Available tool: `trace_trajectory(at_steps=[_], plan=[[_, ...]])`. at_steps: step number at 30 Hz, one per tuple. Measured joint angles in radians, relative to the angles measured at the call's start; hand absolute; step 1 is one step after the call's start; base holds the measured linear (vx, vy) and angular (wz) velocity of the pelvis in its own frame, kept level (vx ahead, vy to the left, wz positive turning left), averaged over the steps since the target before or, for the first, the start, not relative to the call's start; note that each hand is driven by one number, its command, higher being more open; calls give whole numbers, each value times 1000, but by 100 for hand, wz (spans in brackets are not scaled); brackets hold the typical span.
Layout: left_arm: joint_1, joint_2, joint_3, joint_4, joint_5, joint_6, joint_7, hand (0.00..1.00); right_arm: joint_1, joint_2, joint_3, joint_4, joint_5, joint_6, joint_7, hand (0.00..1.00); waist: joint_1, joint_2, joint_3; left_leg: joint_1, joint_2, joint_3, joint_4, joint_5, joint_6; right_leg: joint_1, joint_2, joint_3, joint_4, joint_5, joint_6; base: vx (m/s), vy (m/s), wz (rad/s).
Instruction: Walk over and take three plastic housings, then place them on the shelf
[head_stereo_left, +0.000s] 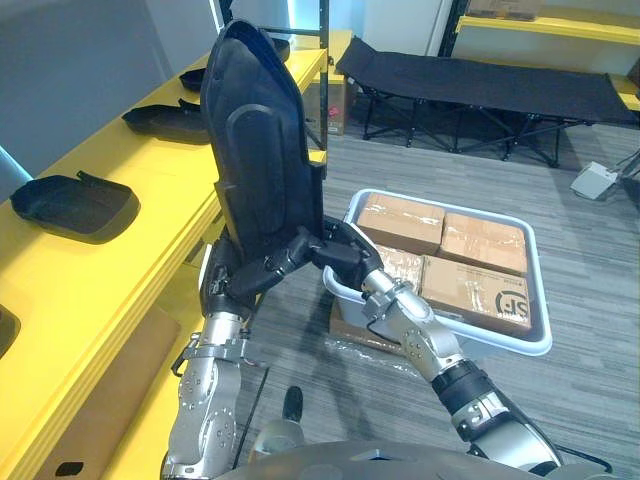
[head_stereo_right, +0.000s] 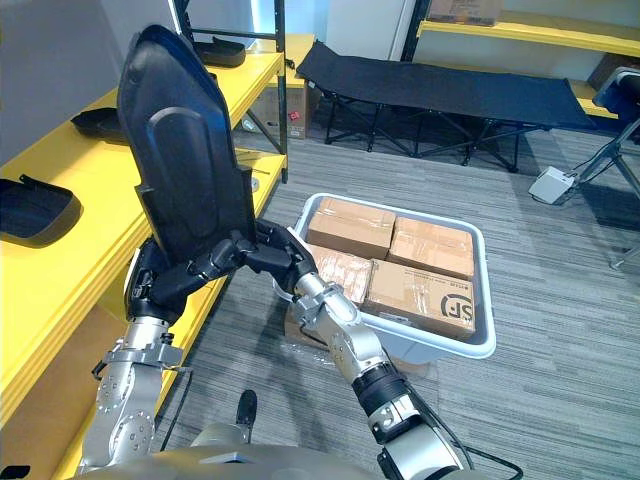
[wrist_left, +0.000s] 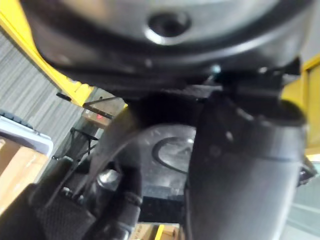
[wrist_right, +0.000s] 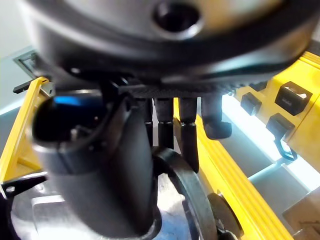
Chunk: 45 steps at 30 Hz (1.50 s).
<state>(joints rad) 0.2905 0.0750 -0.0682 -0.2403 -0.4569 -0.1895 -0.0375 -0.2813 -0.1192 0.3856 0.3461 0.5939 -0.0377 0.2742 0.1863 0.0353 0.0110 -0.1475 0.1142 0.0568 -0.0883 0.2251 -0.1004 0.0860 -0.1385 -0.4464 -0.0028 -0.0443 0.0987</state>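
Observation:
I hold a large black plastic housing (head_stereo_left: 255, 140) upright in front of me, beside the yellow shelf (head_stereo_left: 150, 215). My left hand (head_stereo_left: 235, 280) is spread open against its lower edge from below. My right hand (head_stereo_left: 340, 255) pinches the lower right rim; in the right wrist view the fingers (wrist_right: 185, 130) and thumb close on that rim. Other black housings lie on the shelf top: one near (head_stereo_left: 75, 205), one further along (head_stereo_left: 165, 122), one at the far end (head_stereo_left: 195, 78).
To my right on the grey carpet stands a white tub (head_stereo_left: 535, 300) packed with cardboard boxes (head_stereo_left: 480, 240). A black folding cot (head_stereo_left: 480, 85) stands behind it, with a small white box (head_stereo_left: 595, 180) on the floor nearby. More yellow shelving runs along the back wall.

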Motion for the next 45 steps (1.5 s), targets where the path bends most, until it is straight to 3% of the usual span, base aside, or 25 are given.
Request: trace_trajectory(at_steps=[11,22,27,36,45], plan=[[-3,0,57,4,21,86,25,100,30,-2,2,0,-41,0,24,0,0,0,0,1,0,1,-1,0,0,0,0,2,0,0,0,0,0,0],[-9,0,85,55,-180,118,-63,100,30,-4,2,0,-78,0,27,0,0,1,-1,1,1,5,0,0,0,-3,0,8,0,1,1,0,0,0],[-9,0,95,56,-195,129,-84,100,31,-4,2,3,-79,-3,31,0,-1,1,-1,2,1,6,-1,0,0,-3,0,9,0,1,1,0,0,0],[-17,5,129,102,-121,151,-161,100,35,-8,-7,4,-160,-47,30,0,-1,7,-3,1,1,8,0,0,0,-6,-1,13,1,1,1,0,0,0],[-16,23,170,122,-81,177,-216,100,33,-79,-60,-39,-195,-124,-17,0,2,10,-2,3,1,9,2,0,0,-5,-1,15,2,4,6,0,0,0]])
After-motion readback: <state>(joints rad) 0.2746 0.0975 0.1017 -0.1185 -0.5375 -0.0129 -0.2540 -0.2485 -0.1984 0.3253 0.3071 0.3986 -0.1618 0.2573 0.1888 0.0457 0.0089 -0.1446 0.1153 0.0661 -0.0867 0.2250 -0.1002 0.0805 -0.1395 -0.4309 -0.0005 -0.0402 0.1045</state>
